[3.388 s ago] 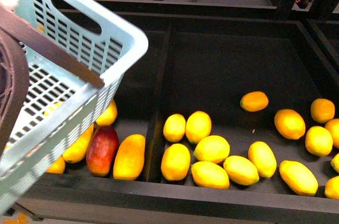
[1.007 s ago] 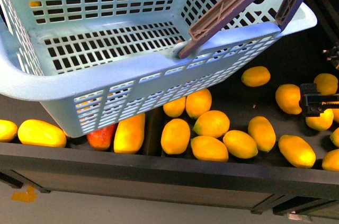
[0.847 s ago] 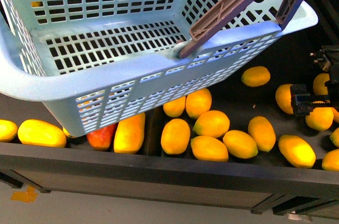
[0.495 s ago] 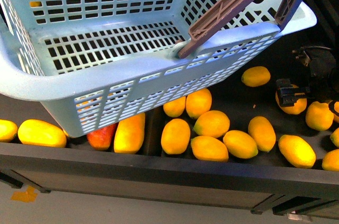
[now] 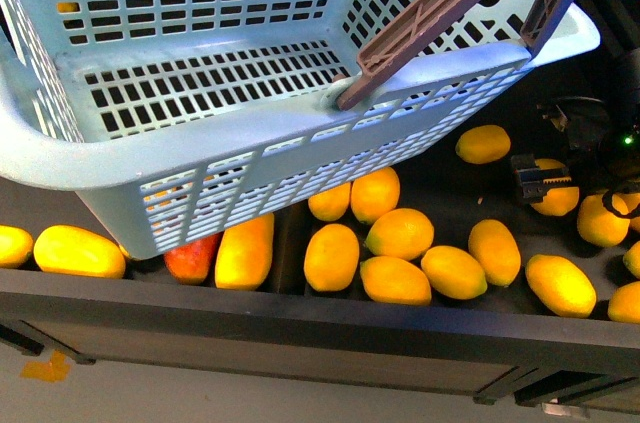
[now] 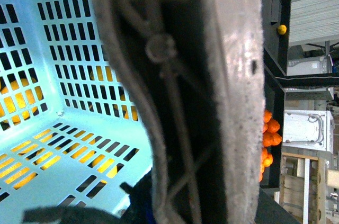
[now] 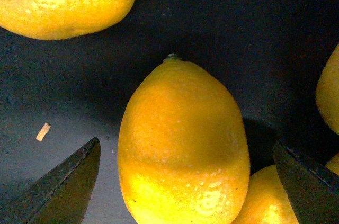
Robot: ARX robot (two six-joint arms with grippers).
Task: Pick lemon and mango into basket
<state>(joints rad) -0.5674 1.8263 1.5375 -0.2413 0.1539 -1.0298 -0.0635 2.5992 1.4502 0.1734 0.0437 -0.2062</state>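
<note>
The light blue basket (image 5: 250,143) hangs tilted over the left of the fruit bins. Its brown handles (image 5: 450,3) rise to the upper right. In the left wrist view the handle (image 6: 233,75) fills the middle, with my left gripper (image 6: 143,203) shut on it and mostly hidden. My right gripper (image 5: 540,183) hovers open over a lemon (image 5: 557,201) in the right bin. In the right wrist view that lemon (image 7: 183,139) lies between the two dark fingers (image 7: 69,181), untouched. Yellow mangoes (image 5: 78,251) lie in the left bin, partly under the basket.
Several more lemons (image 5: 400,233) crowd the right bin around the gripper. A red mango (image 5: 190,258) and a yellow one (image 5: 245,251) lie by the dark divider (image 5: 290,233). The shelf's front rim (image 5: 300,318) runs along the near side.
My right gripper has come in from the right edge and moved left over the lemon. The basket swung across the view earlier and has held still over the last second.
</note>
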